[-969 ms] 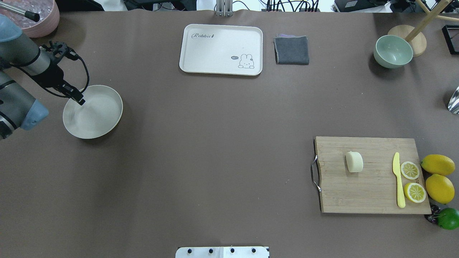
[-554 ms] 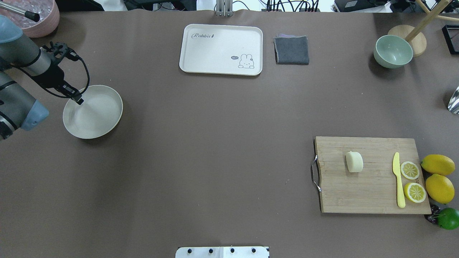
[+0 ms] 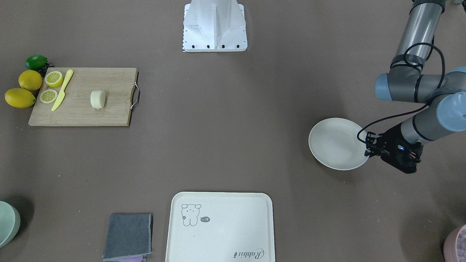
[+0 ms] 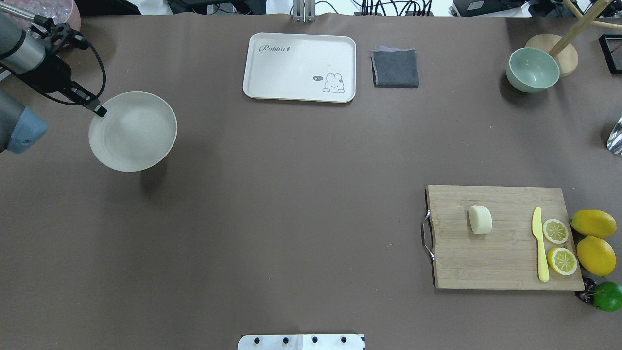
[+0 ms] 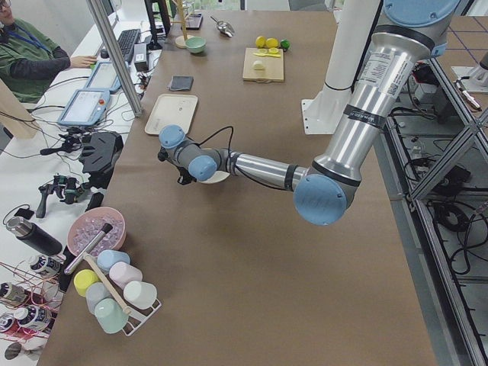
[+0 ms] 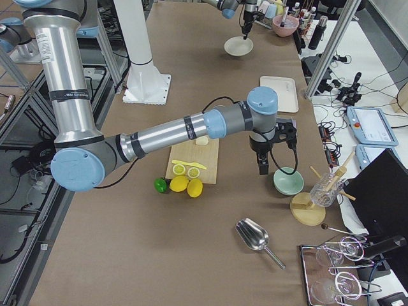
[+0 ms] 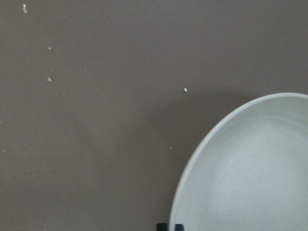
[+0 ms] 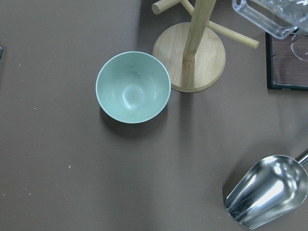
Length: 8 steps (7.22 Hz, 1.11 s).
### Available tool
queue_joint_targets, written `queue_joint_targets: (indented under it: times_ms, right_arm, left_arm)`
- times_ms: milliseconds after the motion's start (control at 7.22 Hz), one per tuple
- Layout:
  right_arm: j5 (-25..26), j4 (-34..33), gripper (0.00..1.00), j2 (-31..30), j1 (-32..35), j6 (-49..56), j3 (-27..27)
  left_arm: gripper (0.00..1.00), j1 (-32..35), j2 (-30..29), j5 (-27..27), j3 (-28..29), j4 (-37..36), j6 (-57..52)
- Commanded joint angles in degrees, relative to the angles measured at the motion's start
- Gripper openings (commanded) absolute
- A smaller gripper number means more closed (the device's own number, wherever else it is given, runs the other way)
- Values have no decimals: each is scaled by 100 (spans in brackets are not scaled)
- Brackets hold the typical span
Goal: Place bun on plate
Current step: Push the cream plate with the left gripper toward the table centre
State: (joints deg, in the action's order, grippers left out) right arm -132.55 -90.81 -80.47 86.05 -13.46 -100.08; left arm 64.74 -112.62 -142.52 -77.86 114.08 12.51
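The bun (image 4: 480, 219) (image 3: 98, 99) lies on its side on a wooden cutting board (image 4: 505, 262) at the right of the table, with nothing near it. Far to the left, the round off-white plate (image 4: 136, 133) (image 3: 333, 143) (image 7: 250, 173) hangs a little above the table, its shadow offset below it. My left gripper (image 4: 99, 111) (image 3: 367, 151) is shut on the plate's rim. My right gripper (image 6: 262, 167) hovers beside the pale green bowl (image 6: 287, 180); it shows only in the exterior right view, and it is open.
A yellow knife (image 4: 539, 243), two lemon halves (image 4: 555, 231), whole lemons (image 4: 595, 255) and a lime (image 4: 607, 296) sit by the board's right end. A cream tray (image 4: 300, 67) and grey cloth (image 4: 395, 68) lie at the back. A metal scoop (image 8: 267, 190) and wooden stand (image 8: 195, 53) flank the bowl.
The left gripper has lifted the plate off the table and carried it toward the far side and slightly right. The bun has not moved.
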Motion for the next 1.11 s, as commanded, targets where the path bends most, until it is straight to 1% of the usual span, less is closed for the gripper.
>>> queue_joint_targets:
  times_ms: [0,138,277,554,692,831,969]
  right_arm:
    - [-16,-7,100,-4,0,-7,32]
    - [-77,-7,100,5,0,-8,50]
    - [-147,1,100,83,-131,-8,93]
    - [-183,-7,100,101,-237,-8,182]
    - [-183,-7,100,110,-298,-8,164]
    - [-174,1,100,128,-386,-8,164]
    - [-174,1,100,128,-387,-8,138]
  left_arm:
    - [0,40,-319,-250,-386,18,1082]
    - [0,-100,-504,-215,-544,18,1653]
    - [0,-406,-715,150,-607,27,2068]
    - [0,-829,-1084,382,-686,97,2676]
    - [0,-1144,-1104,765,-791,219,2983]
    - [0,-1539,-1069,1126,-835,499,3273]
    - [0,-1891,-1034,1364,-836,728,3502]
